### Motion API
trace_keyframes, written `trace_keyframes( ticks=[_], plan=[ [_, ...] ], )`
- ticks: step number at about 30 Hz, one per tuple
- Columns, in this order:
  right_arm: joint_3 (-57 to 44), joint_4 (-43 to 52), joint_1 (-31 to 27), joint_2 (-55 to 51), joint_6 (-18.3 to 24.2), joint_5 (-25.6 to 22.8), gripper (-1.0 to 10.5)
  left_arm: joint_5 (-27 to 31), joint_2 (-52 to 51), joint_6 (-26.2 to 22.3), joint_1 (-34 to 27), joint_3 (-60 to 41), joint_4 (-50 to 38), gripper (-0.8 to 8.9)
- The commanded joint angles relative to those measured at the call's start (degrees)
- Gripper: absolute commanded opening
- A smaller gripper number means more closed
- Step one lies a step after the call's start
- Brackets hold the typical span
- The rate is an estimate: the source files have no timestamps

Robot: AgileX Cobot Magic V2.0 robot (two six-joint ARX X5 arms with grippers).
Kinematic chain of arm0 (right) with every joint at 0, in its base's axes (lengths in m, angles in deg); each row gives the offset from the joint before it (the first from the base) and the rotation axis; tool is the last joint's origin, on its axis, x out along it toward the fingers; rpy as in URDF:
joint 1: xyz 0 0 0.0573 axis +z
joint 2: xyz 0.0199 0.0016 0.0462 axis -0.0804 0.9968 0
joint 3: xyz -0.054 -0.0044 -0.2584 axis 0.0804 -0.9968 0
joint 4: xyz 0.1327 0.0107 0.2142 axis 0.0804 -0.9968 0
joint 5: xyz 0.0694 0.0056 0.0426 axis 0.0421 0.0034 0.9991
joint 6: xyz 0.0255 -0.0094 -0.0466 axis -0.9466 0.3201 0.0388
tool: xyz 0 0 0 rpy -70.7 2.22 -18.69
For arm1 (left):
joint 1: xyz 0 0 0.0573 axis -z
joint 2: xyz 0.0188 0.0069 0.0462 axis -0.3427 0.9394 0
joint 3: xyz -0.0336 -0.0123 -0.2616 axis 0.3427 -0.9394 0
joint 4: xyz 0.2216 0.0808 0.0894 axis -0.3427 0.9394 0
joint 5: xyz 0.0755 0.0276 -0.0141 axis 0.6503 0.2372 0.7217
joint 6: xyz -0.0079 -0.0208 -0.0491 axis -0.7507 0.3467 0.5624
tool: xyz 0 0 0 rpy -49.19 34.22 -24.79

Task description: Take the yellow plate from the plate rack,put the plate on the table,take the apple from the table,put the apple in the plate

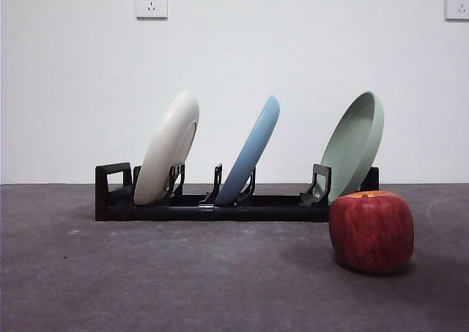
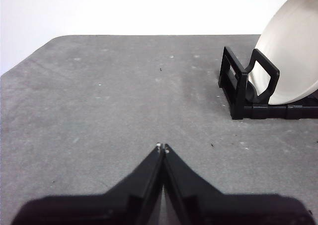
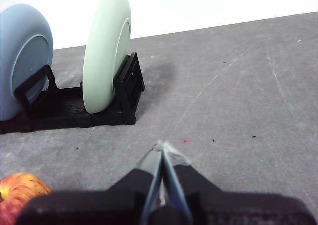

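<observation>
From the front camera I see the plate rack [image 1: 212,206] lying long and low across the table [image 1: 146,281], its length running side to side, with the looped end at the left. Three plates stand in it on edge, all tilted with their tops leaning to the right. The yellow plate [image 1: 168,148] sits in the leftmost slot, next to the looped end. The blue plate [image 1: 251,150] is in the middle and the green plate [image 1: 355,144] at the right end. The apple [image 1: 371,231] sits upright on the table nearer to me than the rack, in front of the green plate's lower edge, stem patch on top. No arm shows in this view. Two wall sockets [image 1: 151,1] are high on the white wall behind.

On my left wrist camera, the left gripper [image 2: 163,148] hovers over bare table with its jaws pressed together, tips meeting, holding nothing. The rack's looped end [image 2: 237,88] and the yellow plate [image 2: 293,56] are well apart from it, with open table between.

On my right wrist camera, the right gripper [image 3: 162,148] is also closed to a narrow point and empty. The green plate [image 3: 106,51] and blue plate [image 3: 24,56] stand in the rack [image 3: 74,108] beyond it. The apple [image 3: 19,195] is close beside the gripper's body, partly cut off by the picture's edge.
</observation>
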Motion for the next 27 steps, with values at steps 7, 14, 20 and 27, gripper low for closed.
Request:
trace_keyframes(
  ticks=[7,14,20,27],
  plan=[
    [-0.5,-0.7,0.0,0.0,-1.4,0.1,0.0,0.2,-0.1,0.4,-0.2,-0.7,-0.3,-0.03],
    [-0.5,-0.6,0.0,0.0,-12.7,0.1,0.0,-0.2,-0.1,0.7,-0.1,-0.7,-0.3,-0.03],
    [0.3,-0.2,0.0,0.0,-14.5,0.1,0.0,-6.0,-0.1,3.8,-0.1,-0.6,-0.8,-0.05],
    [5.9,-0.3,0.0,4.0,-15.0,0.1,-0.1,-8.0,1.4,7.9,-0.1,3.9,1.0,-0.07]
  ],
)
